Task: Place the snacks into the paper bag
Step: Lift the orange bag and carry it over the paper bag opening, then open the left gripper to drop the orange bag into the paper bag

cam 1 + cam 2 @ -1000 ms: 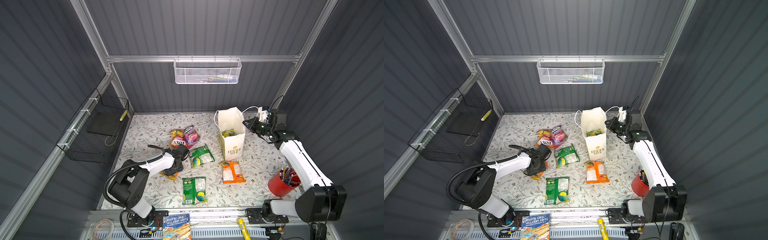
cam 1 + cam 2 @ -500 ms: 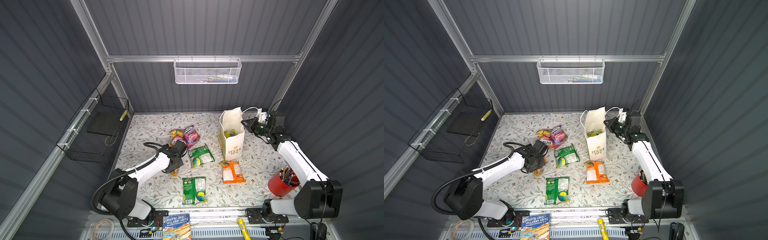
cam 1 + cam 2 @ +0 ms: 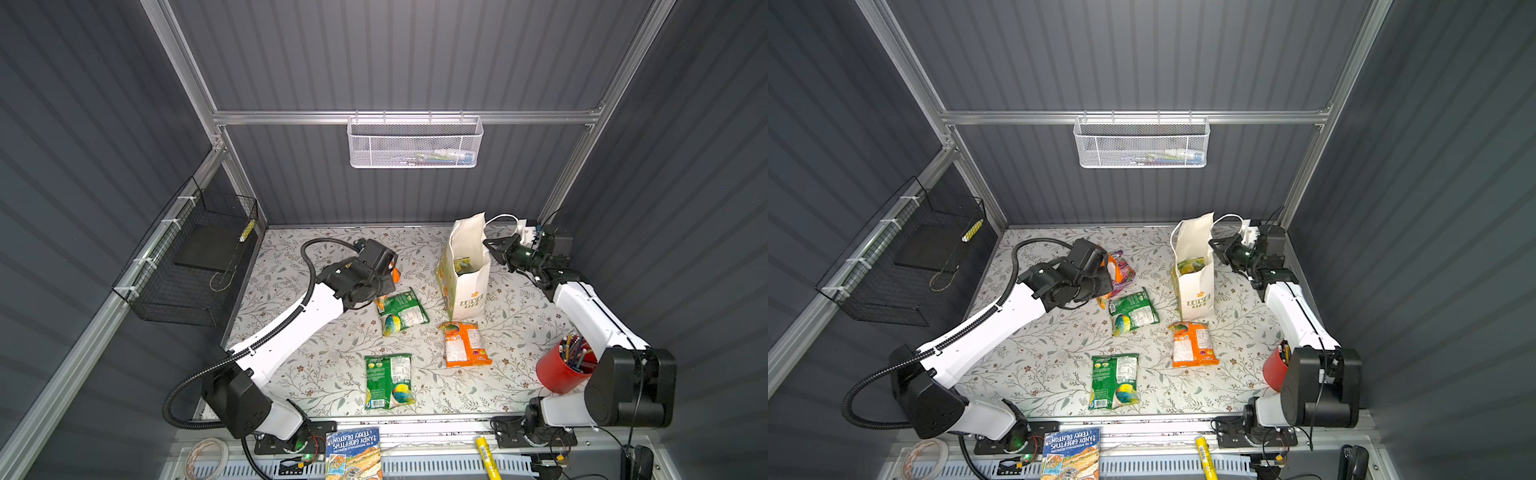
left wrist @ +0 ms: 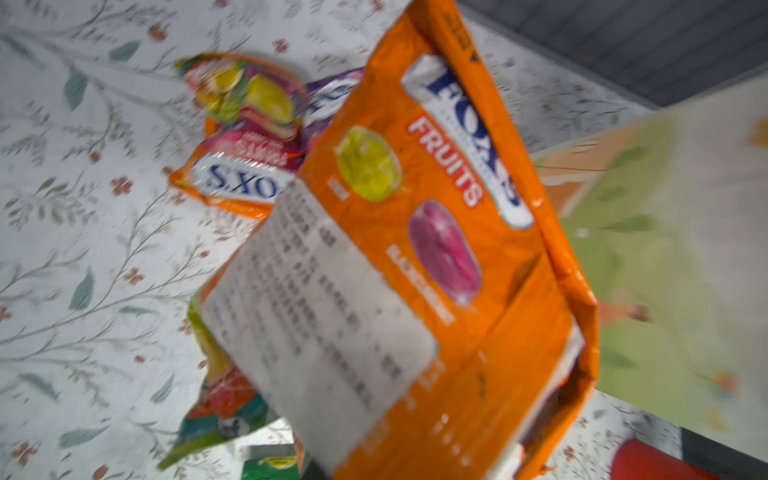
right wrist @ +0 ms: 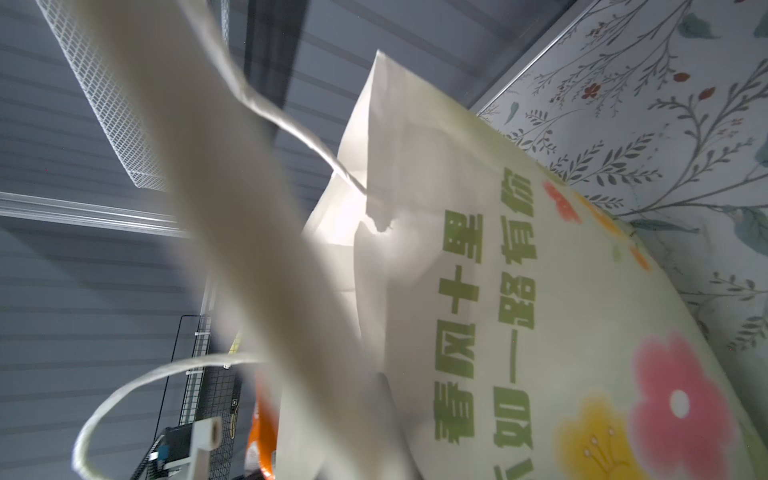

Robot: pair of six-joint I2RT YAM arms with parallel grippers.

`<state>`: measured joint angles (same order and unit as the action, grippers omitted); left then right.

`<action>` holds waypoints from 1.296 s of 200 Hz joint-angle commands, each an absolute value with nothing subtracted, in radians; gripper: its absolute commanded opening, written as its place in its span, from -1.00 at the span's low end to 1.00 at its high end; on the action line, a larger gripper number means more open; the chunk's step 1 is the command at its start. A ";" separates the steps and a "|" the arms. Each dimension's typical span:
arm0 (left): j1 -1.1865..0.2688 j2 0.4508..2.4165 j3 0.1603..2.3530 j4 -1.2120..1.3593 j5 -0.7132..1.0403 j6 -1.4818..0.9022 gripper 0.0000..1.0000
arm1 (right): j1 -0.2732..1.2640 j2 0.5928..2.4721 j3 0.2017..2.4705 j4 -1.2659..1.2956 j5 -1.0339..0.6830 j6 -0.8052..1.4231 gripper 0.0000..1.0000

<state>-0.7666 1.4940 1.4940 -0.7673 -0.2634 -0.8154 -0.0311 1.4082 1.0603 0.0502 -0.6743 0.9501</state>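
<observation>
- I have the left gripper [image 3: 385,269] clenched on an orange packet [image 4: 436,249]. The packet hangs tilted above the bench [image 3: 286,266], and the foil hides the fingers.
- The right gripper [image 3: 494,249] is pinched shut on the right rim of the paper bag [image 3: 467,291], just below a cord handle [image 3: 503,217].
- The bag stands near the back right corner with its mouth open upward. A yellow-green packet [image 3: 463,266] shows inside.
- Between the lifted packet and the bag's left edge there is a bare strip of bench. A green packet [image 3: 401,311] lies just in front of that strip.
- Of the other snacks, a front green packet [image 3: 388,380] lies near the bench's front edge. A flat orange packet [image 3: 463,343] lies just in front of the bag's foot.
- A pile of packets [image 4: 249,137] sits beneath and behind the left gripper.
- The left part of the bench is bare apart from my left arm.
- A black wire basket [image 3: 187,266] hangs on the left wall. A white mesh basket [image 3: 415,143] hangs from the back rail, well above the bag.
- A red pencil cup [image 3: 559,374] stands beside the right arm's base, near the front right corner.
- The lifted packet reads "FOX'S" and "FRUITS". Its white label is too blurred to read.
- One packet in the pile also reads "FOX'S".
- In both top views the bag's front reads "LOVE LIFE". The right wrist view shows green Chinese characters and pink and yellow flowers on its side.
- A book [image 3: 353,453] on the front rail reads "ANDY GRIFFITHS" and "TERRY DENTON".
</observation>
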 commanded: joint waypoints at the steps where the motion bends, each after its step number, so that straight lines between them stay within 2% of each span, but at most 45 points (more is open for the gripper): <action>1: -0.814 1.534 1.633 -0.749 -0.271 -0.737 -0.99 | -0.035 1.388 1.064 0.038 -0.672 0.940 -1.00; 73: -0.898 1.664 1.900 -0.593 -0.173 -0.642 -0.99 | -0.035 1.371 1.069 0.024 -0.671 0.929 -1.00; 161: -1.037 1.942 2.299 -0.546 -0.112 -0.538 -0.94 | -0.037 1.359 1.071 0.017 -0.667 0.925 -1.00; 199: -1.037 2.078 2.434 -0.574 -0.150 -0.516 -0.92 | -0.040 1.346 1.065 0.018 -0.663 0.928 -1.00; 259: -1.020 2.156 2.458 -0.600 -0.283 -0.505 -0.86 | -0.051 1.318 1.051 0.020 -0.646 0.939 -1.00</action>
<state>-1.0332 2.1525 2.4027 -0.6109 -0.2211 -0.5301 -0.0422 1.3540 1.0599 -0.0093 -0.6544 0.9382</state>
